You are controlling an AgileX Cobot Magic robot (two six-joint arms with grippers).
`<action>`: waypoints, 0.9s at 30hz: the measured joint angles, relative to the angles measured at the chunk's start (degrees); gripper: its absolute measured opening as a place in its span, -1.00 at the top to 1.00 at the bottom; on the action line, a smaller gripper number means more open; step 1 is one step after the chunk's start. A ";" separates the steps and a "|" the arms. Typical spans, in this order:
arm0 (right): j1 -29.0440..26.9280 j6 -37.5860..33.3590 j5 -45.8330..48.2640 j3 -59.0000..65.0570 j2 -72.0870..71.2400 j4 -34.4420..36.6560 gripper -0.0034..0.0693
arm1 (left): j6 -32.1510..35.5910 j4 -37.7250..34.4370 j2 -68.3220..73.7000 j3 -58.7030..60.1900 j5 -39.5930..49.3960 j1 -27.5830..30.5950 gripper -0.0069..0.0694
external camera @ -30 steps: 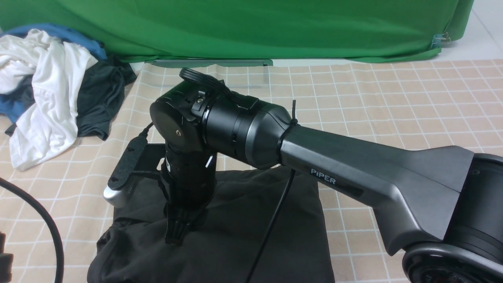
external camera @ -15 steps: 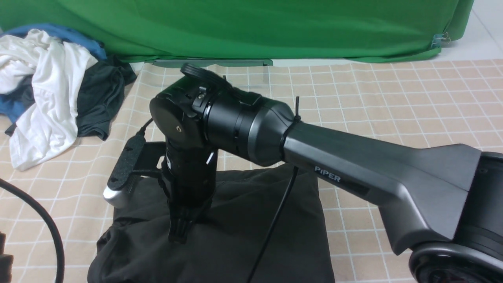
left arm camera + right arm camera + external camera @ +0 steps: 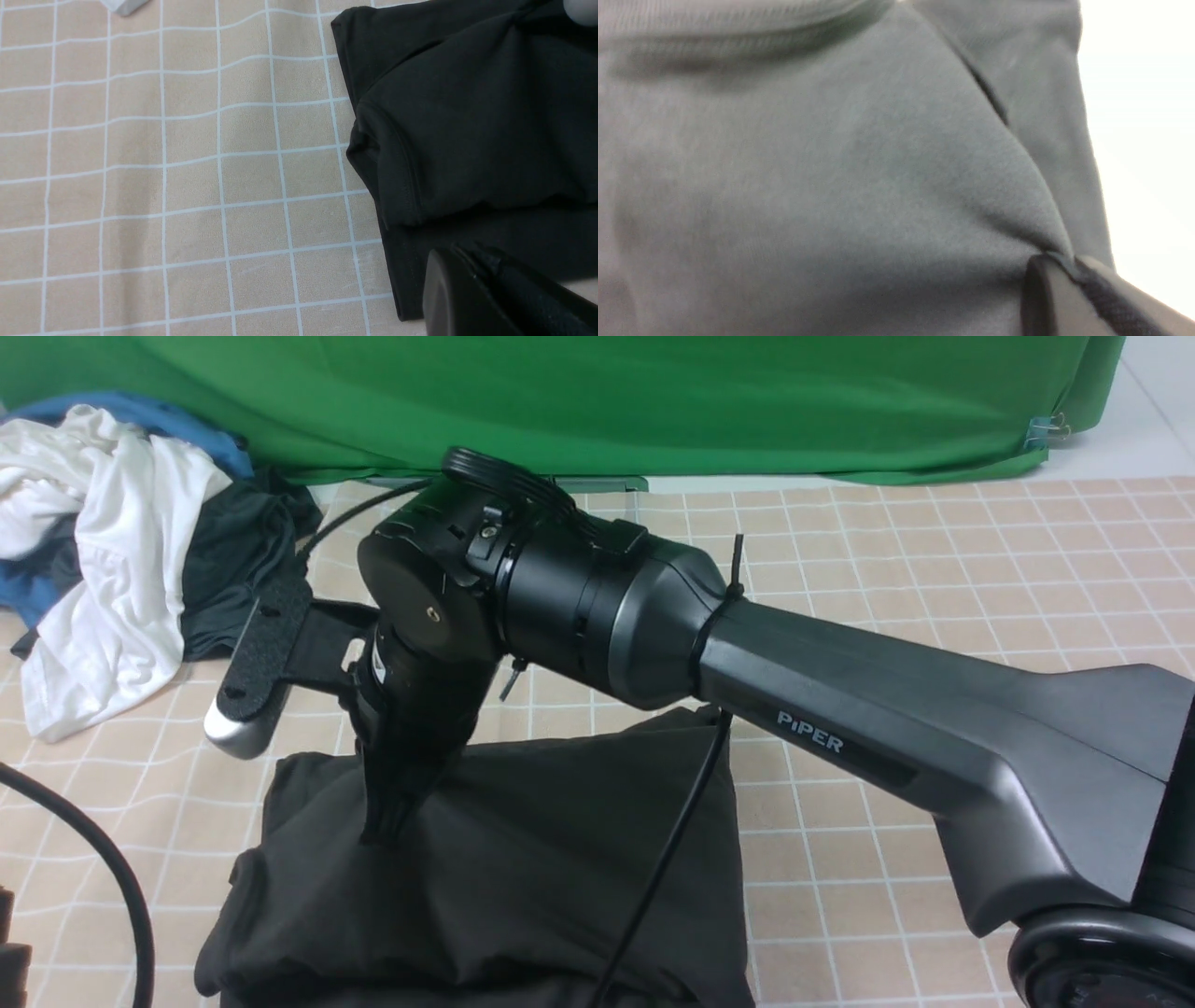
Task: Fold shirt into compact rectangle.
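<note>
One black cotton T-shirt [image 3: 560, 859], folded into a rough block, lies at the near edge of the beige, white-gridded worktop [image 3: 934, 569], about midway along it. Its near end runs out of the front view.

One right claw [image 3: 381, 833], black, points down from a dark grey arm [image 3: 887, 747] marked PIPER that reaches in from the near right corner. The jaws are pressed together on a pinch of the shirt's top layer near its left side, and the cloth rises in a small peak at the tips.

One left claw [image 3: 460, 261], black, is seen only in the left wrist view. Its fingers are closed tight together. It is poised over the shirt's edge, beside a hemmed fold where layers overlap.

One loose heap of white, blue and dark teal-grey garments [image 3: 112, 523] sits at the far left corner, well apart from the shirt.

One green fabric backdrop [image 3: 653, 401] hangs along the far edge.

One black cable [image 3: 112, 887] curves across the near left corner.
</note>
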 joint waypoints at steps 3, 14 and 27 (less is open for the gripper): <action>0.00 -0.16 -1.55 0.00 1.11 -0.39 0.77 | 0.00 0.00 0.00 0.00 0.00 0.00 0.77; -2.03 1.75 -2.40 0.06 4.28 -3.17 0.34 | 0.14 -2.00 0.00 0.00 0.00 0.00 0.77; -4.24 13.21 12.19 0.55 -7.10 -11.43 0.68 | 5.71 -12.78 14.95 0.19 -12.23 0.00 0.77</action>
